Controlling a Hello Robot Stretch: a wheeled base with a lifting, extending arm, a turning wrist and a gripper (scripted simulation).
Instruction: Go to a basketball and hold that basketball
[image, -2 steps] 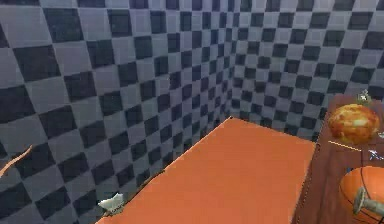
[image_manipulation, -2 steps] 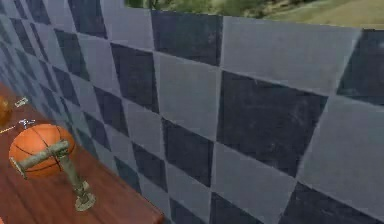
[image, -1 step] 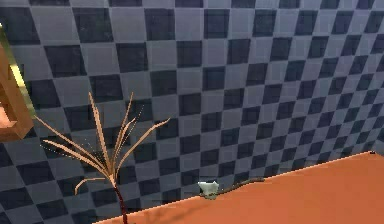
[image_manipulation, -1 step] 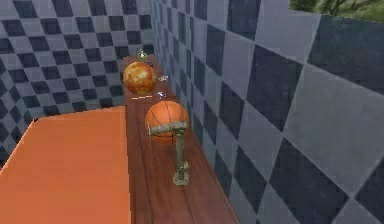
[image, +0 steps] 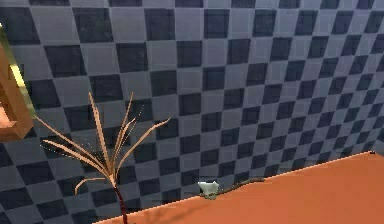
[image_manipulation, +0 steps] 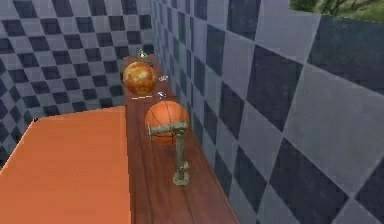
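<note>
In the forward view, a wooden frame (image: 8, 95) sits at the left edge, with a dried plant (image: 105, 150) of thin brown leaves beside it. A small pale object (image: 208, 187) lies at the foot of the checkered wall (image: 250, 80). In the arm side view, an orange surface (image_manipulation: 70, 160) borders a dark wooden strip (image_manipulation: 150, 195) along the wall. An orange ball (image_manipulation: 137, 75) rests farther along this strip. The basketball (image_manipulation: 165, 118) is nearer, with a thin greenish stand (image_manipulation: 179, 165) just in front of it. The hand's state cannot be told.
</note>
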